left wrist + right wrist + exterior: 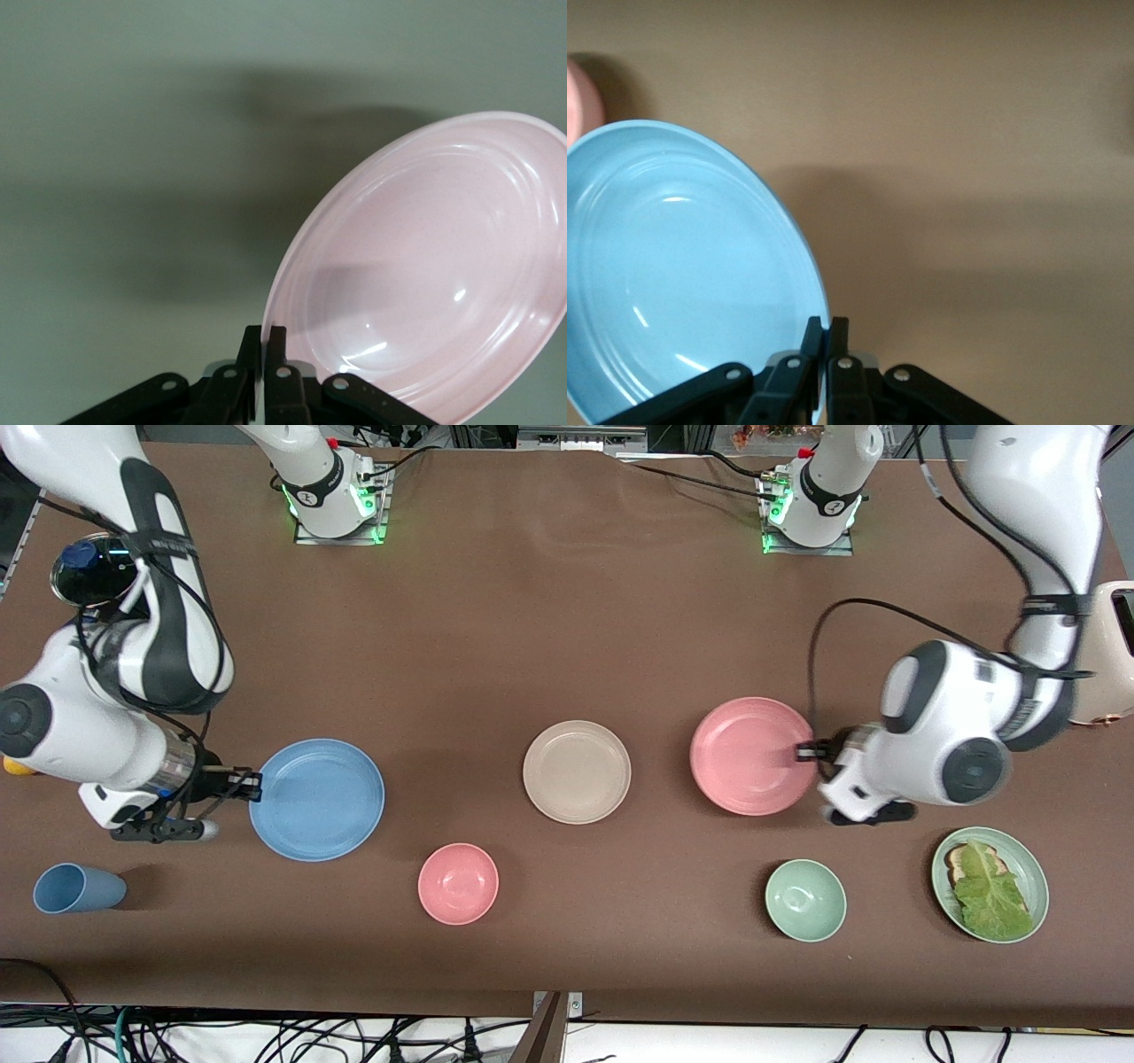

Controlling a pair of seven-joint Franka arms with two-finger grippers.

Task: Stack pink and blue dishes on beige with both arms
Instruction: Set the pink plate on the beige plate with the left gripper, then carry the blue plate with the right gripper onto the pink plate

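Brown table (567, 629) carried everything. Beige plate (577, 771) lay flat at the middle, between the other two plates, touching neither. Pink plate (751, 755) was toward the left arm's end of the table, with the left claw (804, 752) clamped on its rim at the edge turned to that arm; left wrist view showed the fingers (275, 363) pressed together on the rim of the pink plate (434, 274), the plate tilted against the table. Blue plate (317, 799) was toward the right arm's end, right claw (254, 786) clamped on its rim the same way; right wrist view showed the fingers (812, 350) pinching the edge of the blue plate (682, 274), also tilted. Could not tell from the front view how far either plate was lifted.

Pink bowl (458, 883) sat nearer the front camera, between blue and beige plates. Green bowl (805, 900) sat nearer the camera than the pink plate. Green plate (1028, 868) with lettuce (990, 895) on toast was beside the green bowl, toward the left arm's end. Blue cup (78, 888) stood upright at the right arm's end. Beige toaster (1112, 655) stood at the table edge by the left arm.
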